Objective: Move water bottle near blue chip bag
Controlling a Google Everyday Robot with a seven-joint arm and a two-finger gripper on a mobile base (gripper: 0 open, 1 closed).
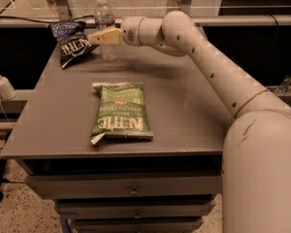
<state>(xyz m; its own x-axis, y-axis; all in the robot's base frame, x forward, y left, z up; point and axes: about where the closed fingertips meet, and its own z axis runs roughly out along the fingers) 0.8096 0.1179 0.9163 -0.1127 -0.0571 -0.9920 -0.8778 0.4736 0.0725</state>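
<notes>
Pincer [99, 37] sits over the far end of the table [184, 106], toward the left of the view. It is level with the middle of the water bottle [105, 13] and overlaps it from the right. I cannot tell from this view whether it grips the bottle or merely lies against it. The bottle is upright, its base apparently down on the table, just beside the right edge of the blue chip bag [72, 45] and perhaps touching its corner. The green chip bag [120, 111] lies flat mid-table, well apart. A pump dispenser [2, 84] stands off to the left, beyond the table. My read: the placement is nearly or fully met, so the step in hand is backing away cleanly. Notes to self: confirm the base bears fully on the table before backing away; move slowly so the light bottle does not tip; withdraw straight back along the arm's line, never toward the bag, to avoid sweeping it or knocking the bottle.
</notes>
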